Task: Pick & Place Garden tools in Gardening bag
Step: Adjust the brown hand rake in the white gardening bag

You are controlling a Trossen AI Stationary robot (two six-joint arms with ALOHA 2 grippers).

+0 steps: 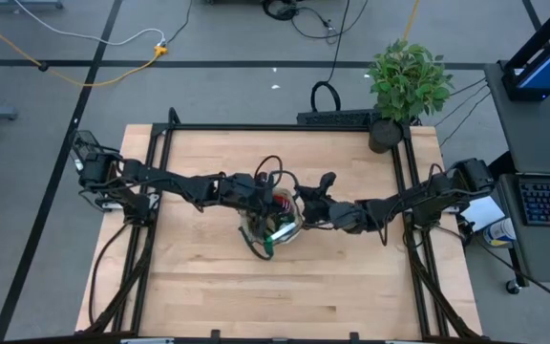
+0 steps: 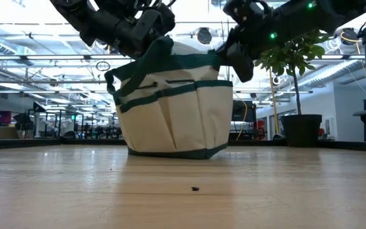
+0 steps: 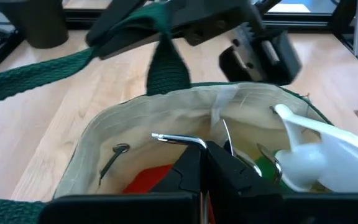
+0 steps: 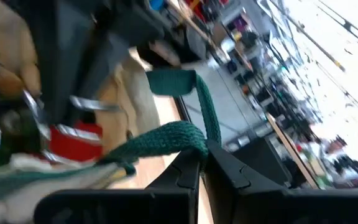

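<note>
At the middle of the wooden counter (image 1: 208,287), two robot arms are meeting over the gardening bag (image 2: 176,108).

The bag is sitting upright mid-counter, a potted plant (image 1: 407,81) standing at the far right corner. The left gripper (image 3: 202,163) is hovering inside the bag's mouth, fingers pressed together and apparently gripping a thin bent metal rod, above a red item (image 3: 146,177), a green item (image 3: 266,167), a white sprayer (image 3: 319,158) and a metal tool tip (image 3: 179,139). The right gripper (image 4: 202,157) is at the bag's right rim, fingers pinching a green handle strap (image 4: 166,140). Judging by this, the tools look packed; the strap should be held steadily while the left arm lets go and lifts straight out, avoiding snagging handles.
</note>
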